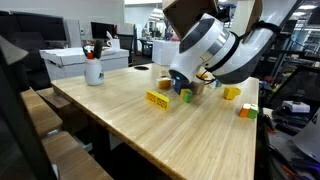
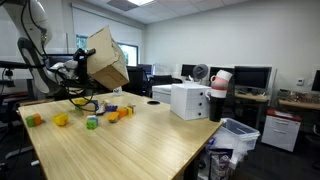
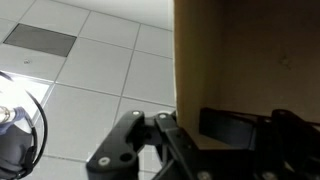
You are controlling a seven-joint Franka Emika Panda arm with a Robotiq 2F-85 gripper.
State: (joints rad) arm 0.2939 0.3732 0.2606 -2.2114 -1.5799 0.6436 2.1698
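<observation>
My gripper (image 3: 188,125) is shut on one wall of a brown cardboard box (image 3: 250,60). The wrist view looks up at ceiling tiles past that wall. In an exterior view the box (image 2: 106,58) hangs tilted in the air above the far end of the wooden table (image 2: 140,145), with the gripper (image 2: 80,68) at its side. In an exterior view only the box's lower part (image 1: 188,12) shows, above my white arm (image 1: 205,48). Small coloured blocks lie on the table under it: a yellow one (image 1: 158,99), a blue one (image 1: 186,96) and another yellow one (image 1: 232,93).
More blocks show on the table (image 2: 60,120) (image 2: 92,123) (image 2: 124,113). A white cup with pens (image 1: 93,70) and a white box (image 1: 75,60) stand at one table end; the box also shows in the second exterior view (image 2: 188,100). Desks with monitors and a bin (image 2: 237,137) surround the table.
</observation>
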